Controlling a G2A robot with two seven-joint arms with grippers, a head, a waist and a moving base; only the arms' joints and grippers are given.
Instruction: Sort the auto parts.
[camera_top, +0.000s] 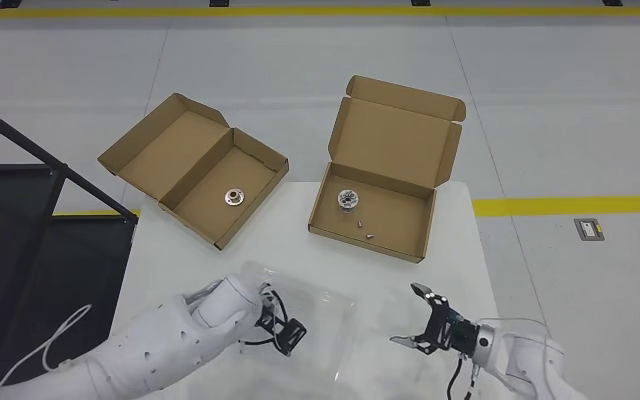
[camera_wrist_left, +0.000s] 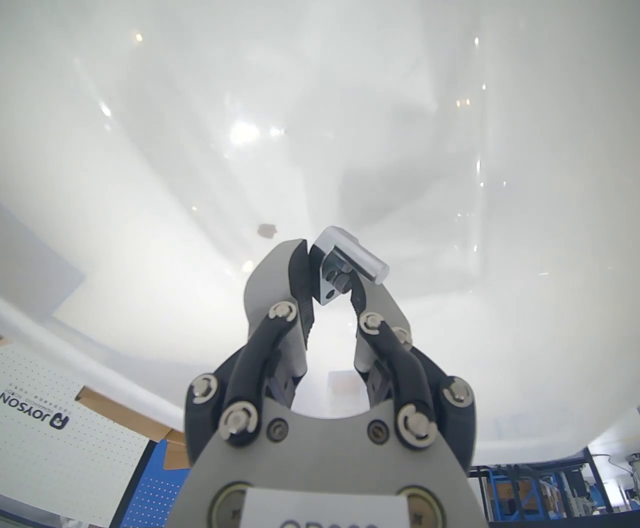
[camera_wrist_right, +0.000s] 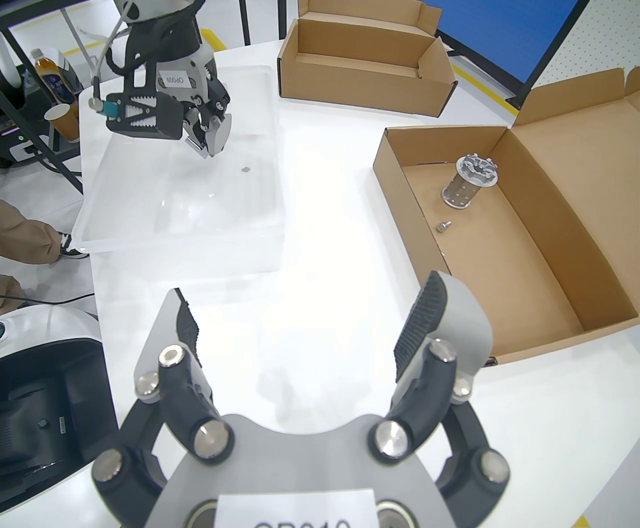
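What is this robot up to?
It seems to be sorting metal parts. The left gripper is shut on a small part over the tray. The right gripper hangs open over the table, holding nothing. The left box holds a ring, the right box a cylinder and two bolts.

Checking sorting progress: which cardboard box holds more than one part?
The box nearer the right gripper: it holds a cylindrical part and two small bolts; the other box holds one ring.
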